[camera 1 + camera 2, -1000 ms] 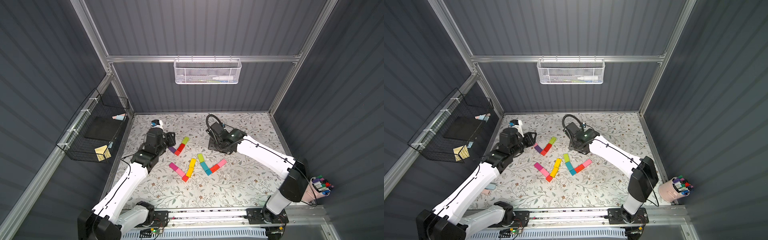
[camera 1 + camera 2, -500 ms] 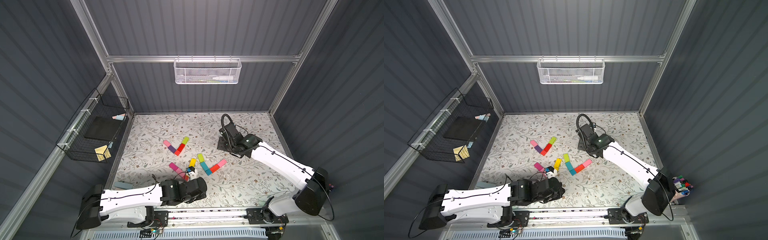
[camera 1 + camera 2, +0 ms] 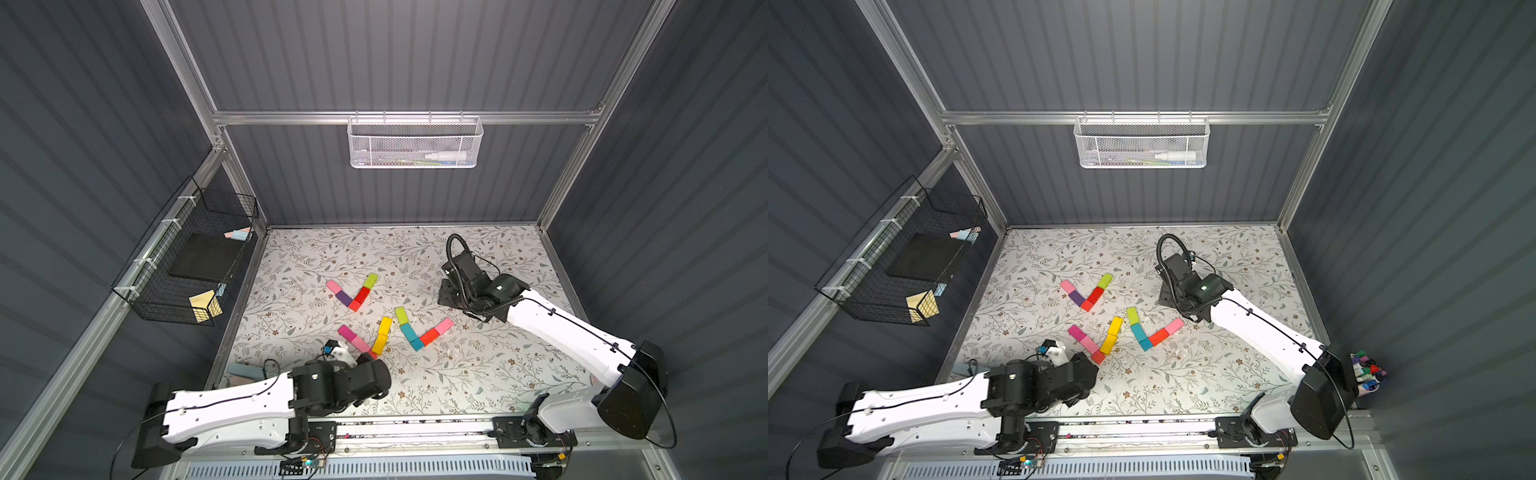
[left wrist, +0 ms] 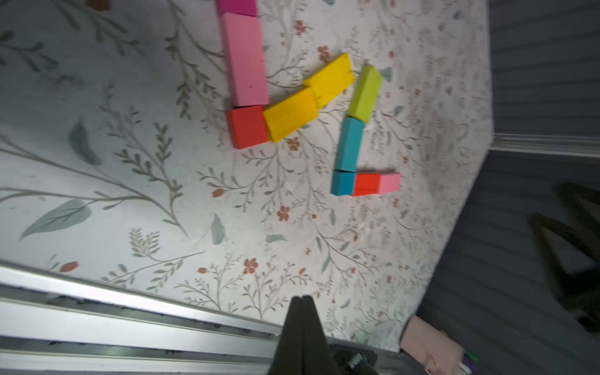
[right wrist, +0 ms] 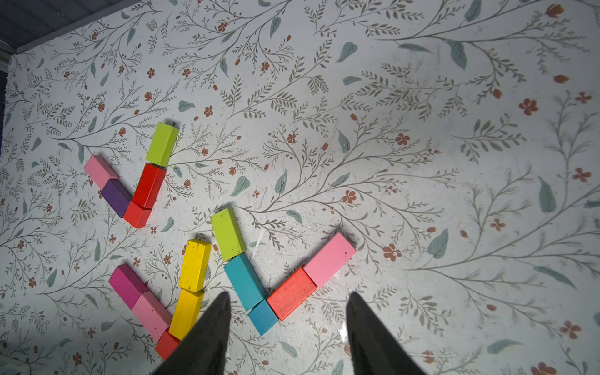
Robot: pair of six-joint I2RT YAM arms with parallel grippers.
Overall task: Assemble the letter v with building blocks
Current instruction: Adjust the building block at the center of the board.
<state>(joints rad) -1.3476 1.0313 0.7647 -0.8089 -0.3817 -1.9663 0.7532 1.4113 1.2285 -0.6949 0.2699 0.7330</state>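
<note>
The building blocks lie on the floral table [image 3: 478, 374] in three V shapes. The far V [image 3: 354, 292] is pink, purple, red and lime. The near V [image 3: 368, 340] is magenta, pink, red and yellow. A V of lime, teal, red and pink [image 3: 419, 329] lies to its right. My left arm [image 3: 332, 384] is folded low along the front edge, just in front of the near V. The left gripper [image 4: 302, 297] is shut on nothing. My right gripper [image 5: 288, 294] hangs open and empty above the table, right of the blocks, and also appears in a top view [image 3: 448, 296].
A black wire basket [image 3: 187, 266] on the left wall holds a yellow sticky-note pad [image 3: 205, 306]. A white mesh basket [image 3: 415, 143] hangs on the back wall. A cup of markers [image 3: 1366, 374] stands at the front right. A pastel case [image 3: 245, 371] lies front left, by the rail [image 3: 415, 428].
My left arm has swung from the far V down to the front edge, and its gripper has shut. My right arm has drawn back to the right. No block has moved.
</note>
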